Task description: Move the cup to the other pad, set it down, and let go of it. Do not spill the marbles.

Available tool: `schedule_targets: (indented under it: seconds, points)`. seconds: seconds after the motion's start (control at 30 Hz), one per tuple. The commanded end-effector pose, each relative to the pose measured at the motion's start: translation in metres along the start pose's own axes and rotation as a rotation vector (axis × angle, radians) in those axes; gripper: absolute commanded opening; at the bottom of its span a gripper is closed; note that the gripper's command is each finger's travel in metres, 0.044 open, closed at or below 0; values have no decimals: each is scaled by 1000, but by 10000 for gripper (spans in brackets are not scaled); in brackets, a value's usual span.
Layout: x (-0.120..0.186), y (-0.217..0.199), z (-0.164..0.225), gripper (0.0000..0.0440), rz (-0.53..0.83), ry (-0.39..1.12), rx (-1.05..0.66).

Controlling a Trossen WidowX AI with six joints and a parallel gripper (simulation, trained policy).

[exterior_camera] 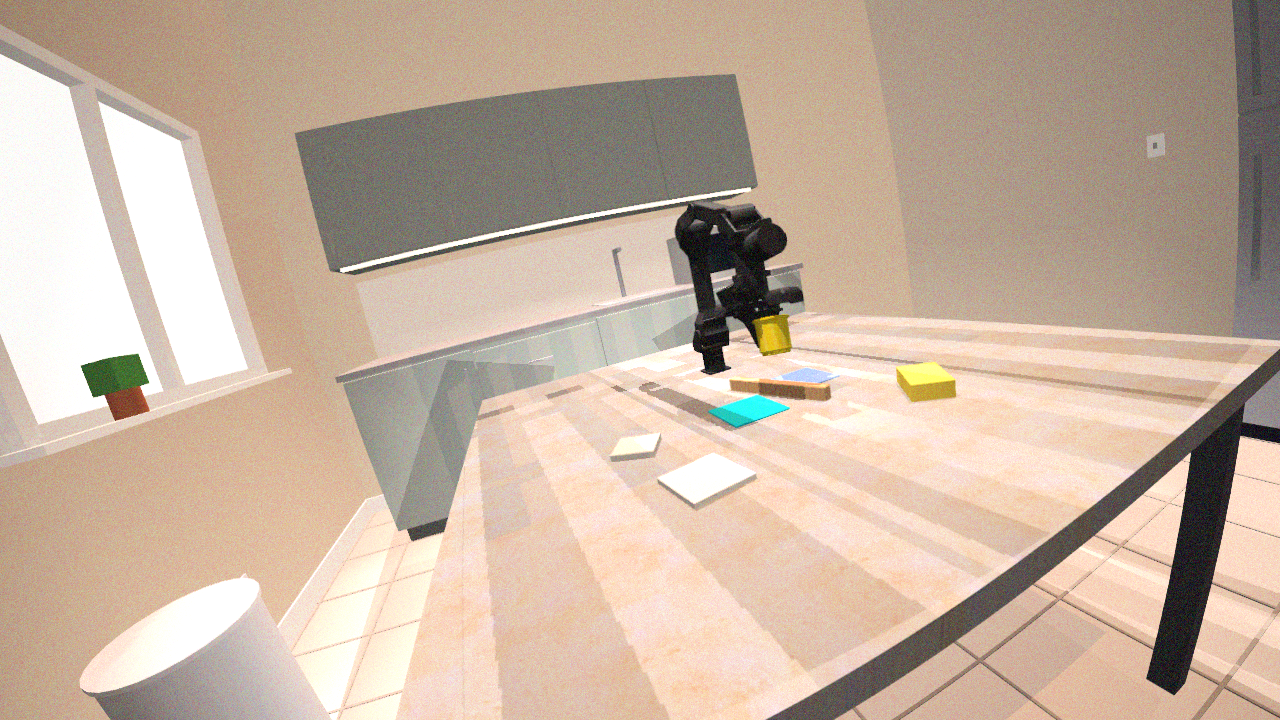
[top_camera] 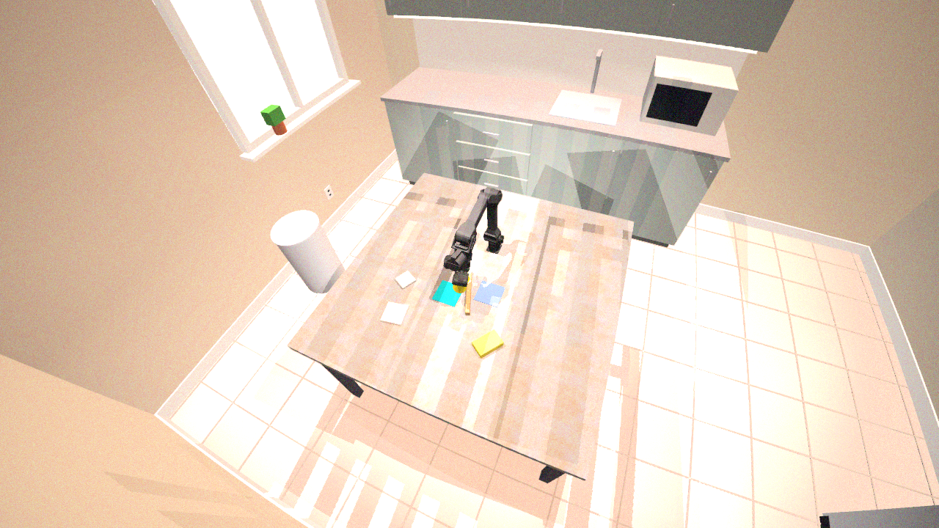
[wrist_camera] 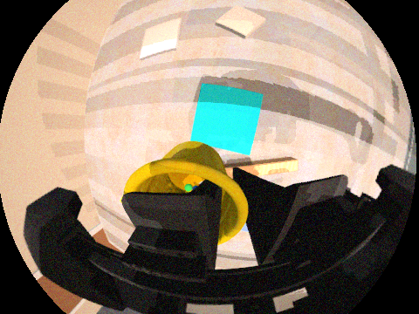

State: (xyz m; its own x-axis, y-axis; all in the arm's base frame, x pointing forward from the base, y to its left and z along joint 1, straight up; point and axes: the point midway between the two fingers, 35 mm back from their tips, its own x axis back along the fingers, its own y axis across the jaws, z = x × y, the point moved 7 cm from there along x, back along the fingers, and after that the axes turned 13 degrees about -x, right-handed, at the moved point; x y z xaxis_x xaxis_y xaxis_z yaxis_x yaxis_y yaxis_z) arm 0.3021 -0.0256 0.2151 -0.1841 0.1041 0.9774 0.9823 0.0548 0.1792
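A yellow cup (top_camera: pixel 458 288) (exterior_camera: pixel 774 335) (wrist_camera: pixel 192 151) is held in the air, leaning slightly in the exterior view. My gripper (top_camera: pixel 461 279) (exterior_camera: pixel 768 316) (wrist_camera: pixel 226 172) is shut on its wall, one finger inside the rim and one outside. A green marble (wrist_camera: pixel 188 187) shows inside the cup, with a bit of blue beside it; the finger hides the rest. The cyan pad (top_camera: pixel 446 294) (exterior_camera: pixel 750 411) (wrist_camera: pixel 227 118) lies bare; in the top view the cup overlaps its right edge. The pale blue pad (top_camera: pixel 488 294) (exterior_camera: pixel 808 376) is also bare, mostly hidden in the wrist view.
A low wooden bar (top_camera: pixel 468 303) (exterior_camera: pixel 780 388) (wrist_camera: pixel 279 166) lies between the pads. A yellow block (top_camera: pixel 488 344) (exterior_camera: pixel 925 382) lies beyond the blue pad. Two white tiles, a smaller one (top_camera: pixel 406 279) (exterior_camera: pixel 636 445) and a larger one (top_camera: pixel 394 314) (exterior_camera: pixel 707 480), lie past the cyan pad.
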Motion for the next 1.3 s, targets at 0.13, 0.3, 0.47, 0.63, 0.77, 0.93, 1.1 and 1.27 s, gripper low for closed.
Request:
schedule_targets:
  seconds: [0.13,0.3,0.47,0.63,0.77,0.93,1.1,1.27]
  points:
    - [-18,4,-24,2,-19,-27,-48]
    - [-30,4,-35,0,-27,-37,-73]
    - [-43,2,-43,0,-31,-45,-92]
    - [-57,-2,-48,8,-27,-49,-106]
    - [-68,-7,-50,30,-19,-52,-113]
    - [-80,-14,-52,55,-12,-56,-121]
    - [-87,-18,-55,110,-23,-60,-132]
    - [-79,-14,-61,160,-84,-58,-151]
